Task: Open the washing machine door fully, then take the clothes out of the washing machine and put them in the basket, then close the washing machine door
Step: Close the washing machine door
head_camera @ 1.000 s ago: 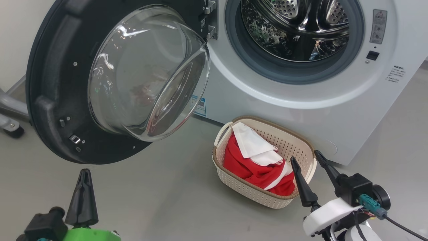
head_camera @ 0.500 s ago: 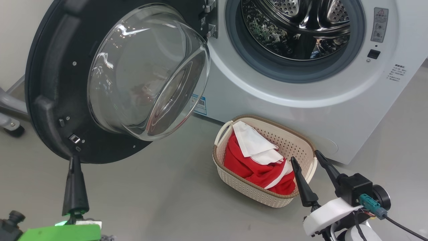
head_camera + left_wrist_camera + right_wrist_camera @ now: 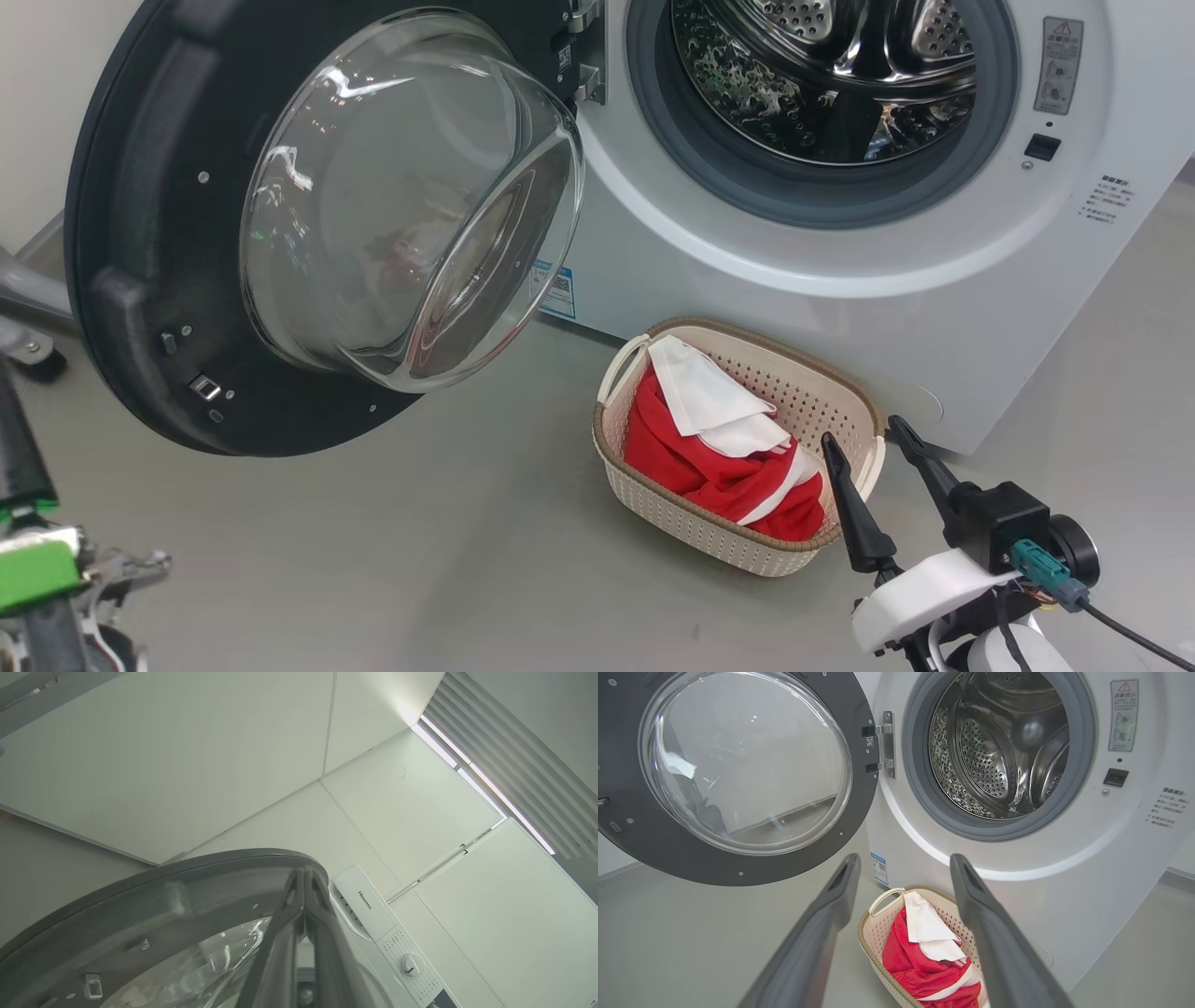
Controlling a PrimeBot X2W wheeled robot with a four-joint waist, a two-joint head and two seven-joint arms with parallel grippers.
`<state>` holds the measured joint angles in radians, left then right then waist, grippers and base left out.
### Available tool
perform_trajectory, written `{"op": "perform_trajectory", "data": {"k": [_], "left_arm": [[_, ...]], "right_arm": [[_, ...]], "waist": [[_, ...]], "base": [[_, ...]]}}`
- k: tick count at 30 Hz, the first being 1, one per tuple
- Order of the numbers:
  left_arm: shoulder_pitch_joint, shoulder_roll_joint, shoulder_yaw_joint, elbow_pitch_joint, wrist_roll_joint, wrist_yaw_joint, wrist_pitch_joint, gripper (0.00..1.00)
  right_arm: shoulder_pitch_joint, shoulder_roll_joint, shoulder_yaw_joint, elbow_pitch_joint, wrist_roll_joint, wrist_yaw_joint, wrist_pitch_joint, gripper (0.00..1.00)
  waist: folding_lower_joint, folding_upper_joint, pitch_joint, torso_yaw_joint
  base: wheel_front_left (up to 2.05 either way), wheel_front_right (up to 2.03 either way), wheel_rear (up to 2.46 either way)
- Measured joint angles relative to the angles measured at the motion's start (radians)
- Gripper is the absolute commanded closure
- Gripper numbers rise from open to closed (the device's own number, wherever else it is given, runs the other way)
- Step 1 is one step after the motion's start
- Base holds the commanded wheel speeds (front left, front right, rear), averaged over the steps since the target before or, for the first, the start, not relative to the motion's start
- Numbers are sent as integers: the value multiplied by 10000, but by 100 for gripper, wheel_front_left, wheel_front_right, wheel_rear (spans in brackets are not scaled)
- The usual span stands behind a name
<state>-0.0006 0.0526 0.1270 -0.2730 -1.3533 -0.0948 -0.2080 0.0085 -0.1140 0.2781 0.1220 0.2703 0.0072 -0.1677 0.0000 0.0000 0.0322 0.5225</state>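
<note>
Head view: left jaws edge-cropped, together, empty; right jaws wide apart, empty, near basket (image 3: 709, 534).

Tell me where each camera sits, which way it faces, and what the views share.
Left wrist: low beside the washing machine door, facing up past its rim to the washing machine top and white panels overhead; the shut left gripper shows.
Right wrist: low, facing the machine's front, the drum and the basket of clothes; the open right gripper shows.
Head: high, looking down on the same scene; both grippers at the lower corners.
Shared: all three show the door; head and right wrist share the basket.
</note>
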Motion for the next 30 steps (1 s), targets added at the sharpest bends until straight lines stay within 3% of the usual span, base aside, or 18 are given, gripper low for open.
{"op": "perform_trajectory", "data": {"k": [7,16,30], "left_arm": [[-975,890,1007,905,-700,113,437,100],[-2338,1789,2573,3212,-2383,984,1016,100],[-3847,2637,2867,5427,-3030,1651,1841,100]], "right_arm": [[5,0,-50,-23,2,-29,-63,0],[19,15,96,-201,2,-98,-50,0],[-9,-182,102,-460,-82,-90,42,0]], "waist": [[0,0,-16,-43],[0,0,96,-229],[0,0,726,-723]], "base": [[0,0,0],[0,0,0],[0,0,0]]}}
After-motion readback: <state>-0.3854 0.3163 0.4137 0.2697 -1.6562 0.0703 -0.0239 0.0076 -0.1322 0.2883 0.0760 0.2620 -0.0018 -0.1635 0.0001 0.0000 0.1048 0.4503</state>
